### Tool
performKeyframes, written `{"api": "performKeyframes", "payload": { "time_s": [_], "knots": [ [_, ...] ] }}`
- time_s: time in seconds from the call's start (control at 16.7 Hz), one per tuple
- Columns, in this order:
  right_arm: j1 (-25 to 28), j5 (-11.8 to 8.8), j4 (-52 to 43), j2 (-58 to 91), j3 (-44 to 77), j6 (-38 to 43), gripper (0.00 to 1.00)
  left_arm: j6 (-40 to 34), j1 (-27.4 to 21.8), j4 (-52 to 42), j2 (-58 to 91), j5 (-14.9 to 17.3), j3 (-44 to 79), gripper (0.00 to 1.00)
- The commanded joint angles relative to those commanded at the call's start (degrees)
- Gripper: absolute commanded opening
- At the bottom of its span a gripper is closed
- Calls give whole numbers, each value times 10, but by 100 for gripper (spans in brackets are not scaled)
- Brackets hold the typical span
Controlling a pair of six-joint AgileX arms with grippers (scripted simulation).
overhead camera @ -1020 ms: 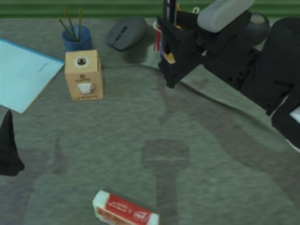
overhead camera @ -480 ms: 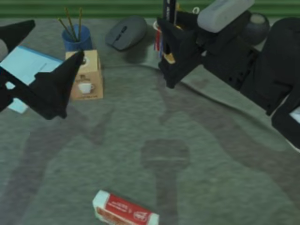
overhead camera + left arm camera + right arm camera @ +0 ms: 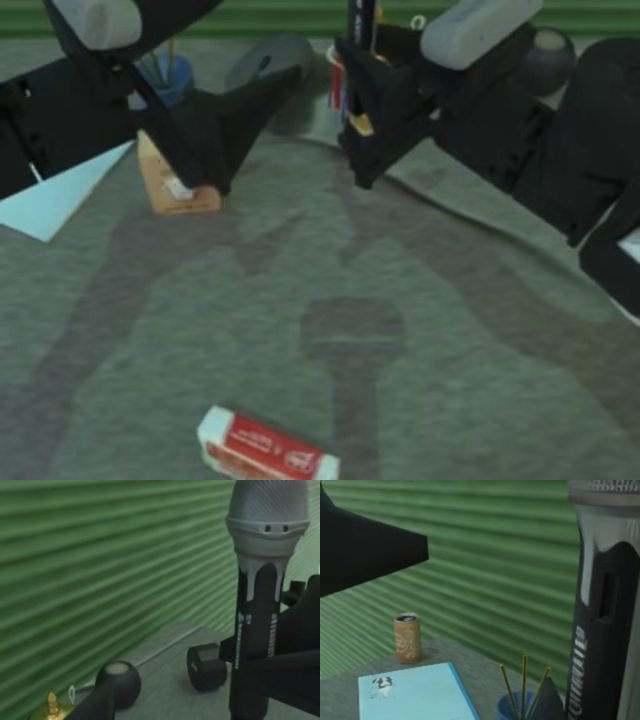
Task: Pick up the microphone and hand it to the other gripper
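Observation:
The microphone (image 3: 361,22) stands upright at the top centre of the table, its black handle held by my right gripper (image 3: 356,110), which is shut on it. In the left wrist view the microphone (image 3: 259,610) fills the right side, silver mesh head up, with the right gripper's dark fingers (image 3: 300,675) around the lower handle. The right wrist view shows the microphone's handle (image 3: 602,630) very close. My left gripper (image 3: 258,130) is open in a wide V just left of the microphone, apart from it.
A tan coffee box (image 3: 180,190) lies partly under the left gripper, with a blue pencil cup (image 3: 165,75), a grey mouse (image 3: 272,58) and a light blue sheet (image 3: 55,200) nearby. A red-white box (image 3: 265,452) is at the front. A dark ball speaker (image 3: 548,55) sits top right.
My left arm has swung in from the left edge up toward the top centre, its open gripper now close to the microphone. The right arm and the microphone have not moved.

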Motion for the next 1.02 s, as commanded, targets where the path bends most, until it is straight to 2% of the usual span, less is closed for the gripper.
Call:
{"api": "performKeyframes", "payload": {
  "time_s": [0.42, 0.9, 1.02],
  "knots": [
    [0, 0, 0, 0, 0, 0, 0, 0, -5, 2, 12, -3, 9, 100],
    [0, 0, 0, 0, 0, 0, 0, 5, -101, 24, 177, -94, 151, 100],
    [0, 0, 0, 0, 0, 0, 0, 5, -113, 26, 194, -106, 167, 100]
  ]
}}
